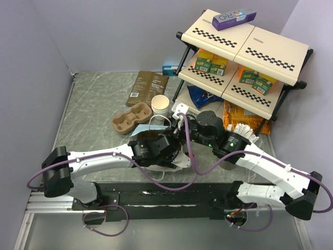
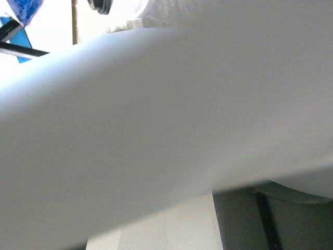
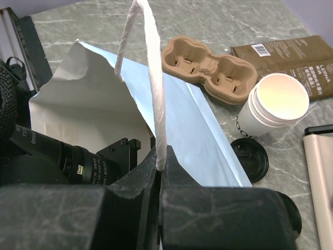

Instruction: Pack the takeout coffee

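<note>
Right wrist view shows the right claw [image 3: 158,174] pinched shut on the thin twisted handle [image 3: 157,104] of the white paper bag [image 3: 88,109], left claw [image 1: 174,155] wide beside it — the small white paper cup [image 3: 273,107] stands on the grey table [image 3: 218,26], round black lid [image 3: 251,159] off — a hard tug could rip that handle.

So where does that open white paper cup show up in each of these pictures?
Top external: the white paper cup stands near the middle, just right of the brown cup carrier.
Left wrist: not in it; the white paper bag fills nearly the whole picture.
Right wrist: the cup is at the right side, with the black lid lying below it.
Shared landmark: the brown cup carrier, next to the cup in both views.
</note>
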